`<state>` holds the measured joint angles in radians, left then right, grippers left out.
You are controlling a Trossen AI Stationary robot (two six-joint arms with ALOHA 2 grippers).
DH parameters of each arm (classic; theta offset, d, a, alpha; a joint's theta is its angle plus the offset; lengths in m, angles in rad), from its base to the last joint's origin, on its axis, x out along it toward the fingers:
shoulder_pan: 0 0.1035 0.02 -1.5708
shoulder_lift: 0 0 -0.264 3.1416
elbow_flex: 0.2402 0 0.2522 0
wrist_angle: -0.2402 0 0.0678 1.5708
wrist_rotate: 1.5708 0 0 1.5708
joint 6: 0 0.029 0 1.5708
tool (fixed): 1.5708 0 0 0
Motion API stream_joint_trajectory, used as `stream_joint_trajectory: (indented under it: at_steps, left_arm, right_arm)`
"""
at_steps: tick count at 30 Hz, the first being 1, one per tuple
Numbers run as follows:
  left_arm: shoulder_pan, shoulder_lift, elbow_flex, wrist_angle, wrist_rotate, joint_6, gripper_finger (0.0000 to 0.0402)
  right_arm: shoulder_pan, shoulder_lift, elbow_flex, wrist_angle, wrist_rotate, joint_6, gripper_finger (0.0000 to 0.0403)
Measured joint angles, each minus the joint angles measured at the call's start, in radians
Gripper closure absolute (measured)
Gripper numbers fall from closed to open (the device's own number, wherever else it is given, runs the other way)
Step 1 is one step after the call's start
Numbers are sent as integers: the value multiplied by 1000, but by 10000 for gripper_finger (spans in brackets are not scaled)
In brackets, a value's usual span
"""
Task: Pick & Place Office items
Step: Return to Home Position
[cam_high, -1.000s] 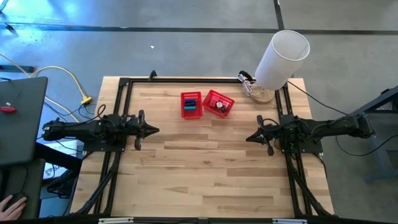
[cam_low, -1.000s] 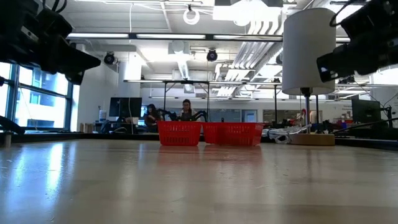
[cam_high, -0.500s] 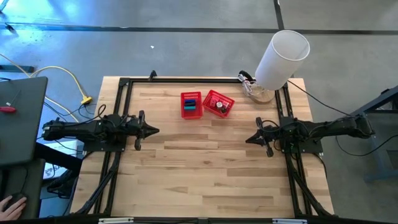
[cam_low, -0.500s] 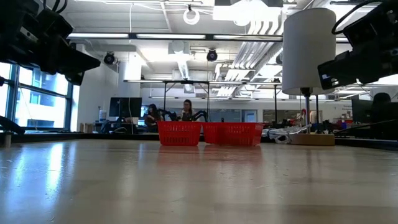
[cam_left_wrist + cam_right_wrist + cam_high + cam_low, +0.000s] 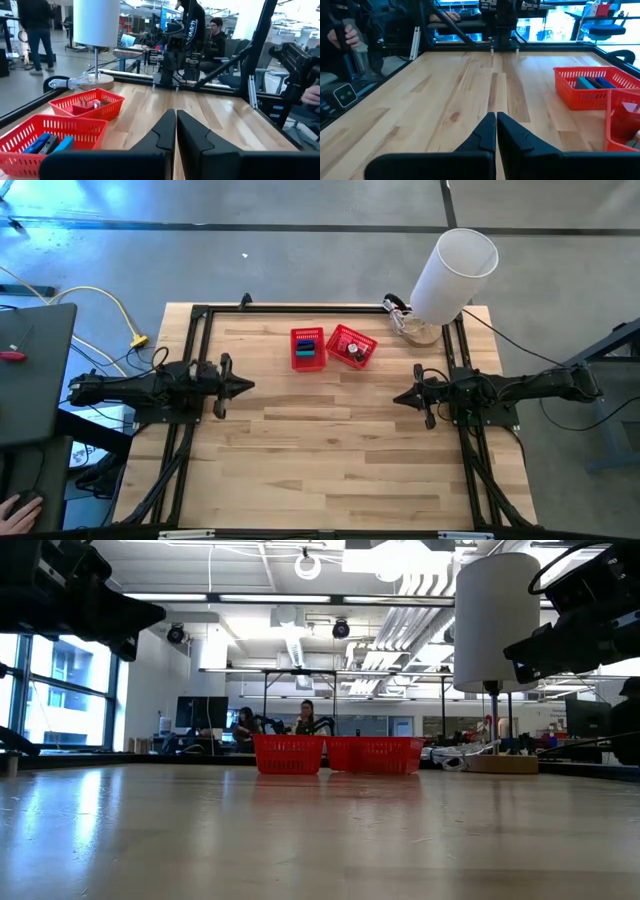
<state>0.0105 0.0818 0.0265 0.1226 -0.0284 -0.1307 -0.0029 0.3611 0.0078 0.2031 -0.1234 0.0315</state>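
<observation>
Office items (image 5: 309, 351) in left red basket (image 5: 308, 331) and right red basket (image 5: 367, 342)

We log, on the table (image 5: 330, 470): left red basket (image 5: 297, 362) with blue items (image 5: 309, 351); right red basket (image 5: 340, 334) beside it; white cylinder (image 5: 455, 272); left gripper (image 5: 249, 387), right gripper (image 5: 397, 399), well apart.

Counter (image 5: 330, 440): pale wood, striped in long planks, fine grain. Black frame (image 5: 300, 309) round it. 2 baskets, both red open mesh. Left basket (image 5: 293, 350): blue, teal and dark items (image 5: 309, 347). Right basket (image 5: 362, 336): red and whitish items (image 5: 352, 351). Far-right cylinder (image 5: 455, 273): plain white. Left tool (image 5: 246, 387), right tool (image 5: 397, 399): black. Floor (image 5: 300, 260) grey; cable (image 5: 118, 310) yellow.
</observation>
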Motion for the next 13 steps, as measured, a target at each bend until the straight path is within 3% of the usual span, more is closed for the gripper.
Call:
stream_joint_trajectory:
  at_steps: [13]
  left_arm:
    - [0, 0, 0, 29, 5, 0, 391]
  right_arm:
    - [0, 0, 0, -16, -6, -1, 401]
